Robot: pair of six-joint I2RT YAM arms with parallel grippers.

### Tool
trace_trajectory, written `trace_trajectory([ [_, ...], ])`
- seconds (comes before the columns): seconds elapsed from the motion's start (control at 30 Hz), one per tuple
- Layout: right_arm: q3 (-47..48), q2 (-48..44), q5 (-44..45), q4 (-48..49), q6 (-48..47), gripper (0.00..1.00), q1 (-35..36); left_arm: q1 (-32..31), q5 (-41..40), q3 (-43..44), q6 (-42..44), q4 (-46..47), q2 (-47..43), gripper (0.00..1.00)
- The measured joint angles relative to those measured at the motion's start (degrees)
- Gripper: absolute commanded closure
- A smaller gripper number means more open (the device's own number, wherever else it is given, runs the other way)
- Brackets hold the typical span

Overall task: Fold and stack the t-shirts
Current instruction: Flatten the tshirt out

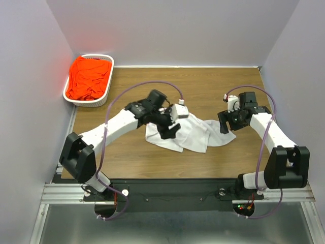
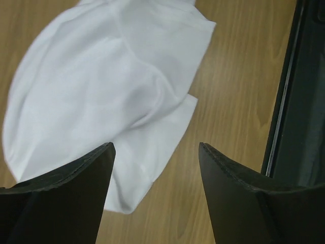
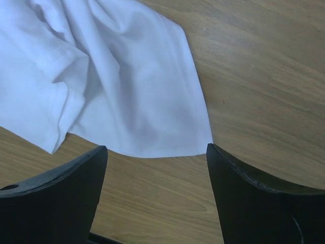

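Beneath both hands, surface (image 1: 203, 86): bare wood; cloth dragged across it will likely slide and bunch rather than lie flat.
White shirt (image 1: 195, 133): crumpled between the two hands, one end under the left hand and a hem corner just below the right. A pinch into the bunched layers could catch extra plies and set a crooked fold.
Orange shirt (image 1: 89, 76): heaped in the basket, well beyond the left hand; not yet folded.
Basket (image 1: 86, 103): well apart from both hands; a low reach for the orange shirt could snag its rim.
Left hand (image 1: 170, 131): released, empty, over a rounded fold; closing here risks grabbing mid-cloth, not an edge.
Right hand (image 1: 223, 124): released, empty, above the hem; closing short would miss the thin edge.
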Motion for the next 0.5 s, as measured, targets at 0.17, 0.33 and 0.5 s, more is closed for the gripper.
trace_trajectory([
  [0.17, 0.0, 3.6, 0.9, -0.6, -1.5, 0.27, -3.4, -11.7, -6.0, -1.0, -0.2, 5.7, 6.3, 0.3],
  [0.33, 0.0, 7.6, 1.3, -1.0, -1.9, 0.32, -6.2, -17.8, -9.7, 1.9, -0.9, 9.7, 15.6, 0.33],
  [0.5, 1.0, 12.4, 1.3, -1.6, -1.8, 0.36, -8.6, -21.0, -12.9, 5.3, -1.3, 13.6, 22.8, 0.33],
])
